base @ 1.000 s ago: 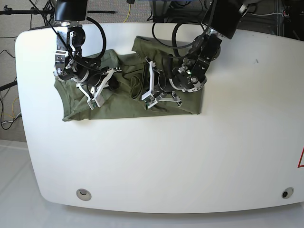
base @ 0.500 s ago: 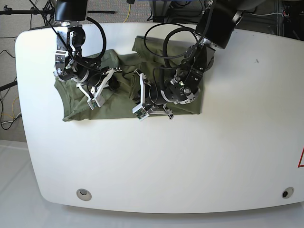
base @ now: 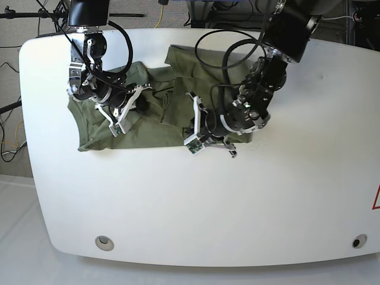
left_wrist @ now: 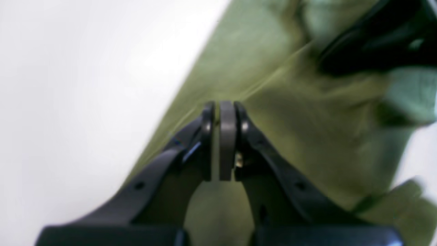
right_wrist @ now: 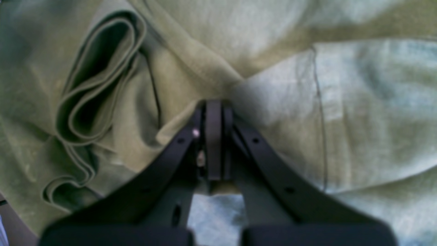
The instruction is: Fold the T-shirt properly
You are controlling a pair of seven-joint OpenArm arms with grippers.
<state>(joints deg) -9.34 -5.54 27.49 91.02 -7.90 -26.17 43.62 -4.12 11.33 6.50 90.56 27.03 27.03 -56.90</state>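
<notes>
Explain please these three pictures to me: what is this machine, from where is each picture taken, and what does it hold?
It is a robot with two arms working over a white table. The base view looks down from above. The other two views come from cameras on each wrist, looking along the black fingers. An olive-green T-shirt lies crumpled on the table. The left end effector is shut at the shirt's edge beside the bare table; whether it pinches cloth is unclear. The right end effector is also shut, its tips held above the fabric near the rolled collar.
</notes>
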